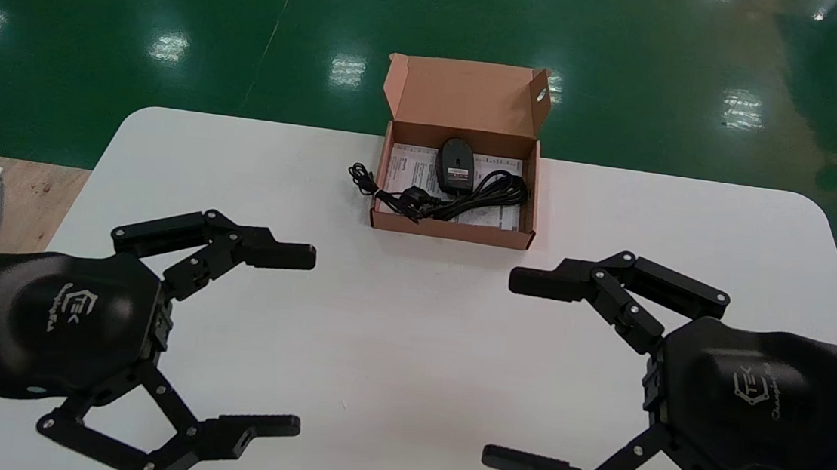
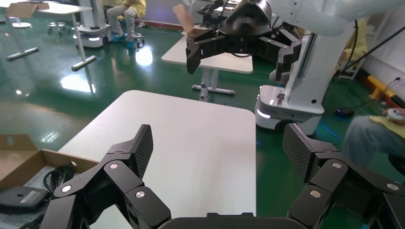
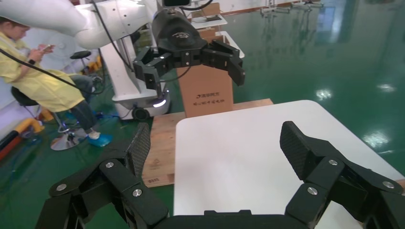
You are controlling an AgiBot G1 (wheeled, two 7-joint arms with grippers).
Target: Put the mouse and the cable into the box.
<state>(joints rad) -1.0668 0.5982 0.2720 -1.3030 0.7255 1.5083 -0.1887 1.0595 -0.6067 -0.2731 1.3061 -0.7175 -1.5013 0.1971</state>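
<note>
The box [image 1: 452, 230] sits at the far middle of the table [image 1: 379, 337], its lid [image 1: 461, 95] standing up at the back; the mouse [image 1: 455, 165] lies inside it on a leaflet [image 1: 403, 164], close to the back wall; the cable [image 1: 479, 195] is bundled in the box just in front of the mouse and touching it, though one loop spills over the box's left wall and rests on the table; the left gripper [image 1: 303, 342] hovers over the near left of the table, fingers spread wide, holding nothing; the right gripper [image 1: 499, 369] hangs over the near right, likewise wide and empty; the two face each other with tips pointing inward, both well apart from the box; shiny green floor [image 1: 180, 17] shows beyond the table's far edge
</note>
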